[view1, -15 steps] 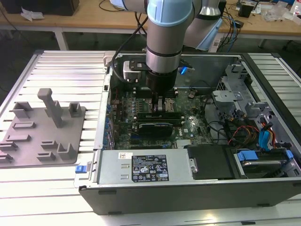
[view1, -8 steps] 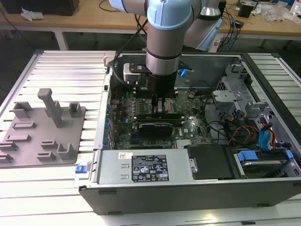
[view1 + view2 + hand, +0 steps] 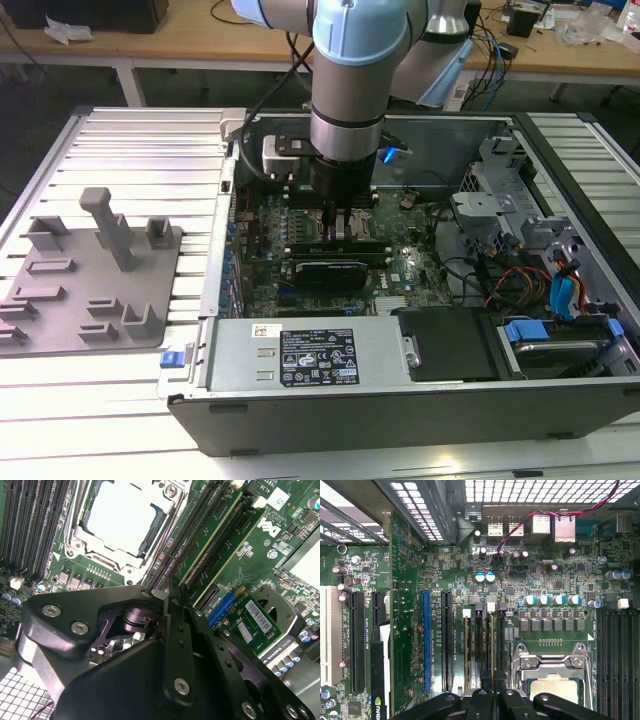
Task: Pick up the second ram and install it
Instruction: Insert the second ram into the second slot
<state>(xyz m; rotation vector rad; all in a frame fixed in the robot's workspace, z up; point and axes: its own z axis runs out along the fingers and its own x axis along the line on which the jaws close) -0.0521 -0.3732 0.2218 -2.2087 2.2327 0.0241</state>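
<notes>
Jaws look drawn together, though what they pinch is hidden. Judging by the gripper [image 3: 344, 222] low over the memory slots [image 3: 481, 647] beside the CPU socket [image 3: 551, 672], the second ram sits there in its slot. A light, stiff, fragile board, best held by its long edges.

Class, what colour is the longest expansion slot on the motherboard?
Blue slot, clearest in the first wrist view.

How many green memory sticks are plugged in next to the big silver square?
2. In the second wrist view they stand side by side in slots beside the processor socket: the nearer stick and the farther stick. The gripper may hide more.
</notes>
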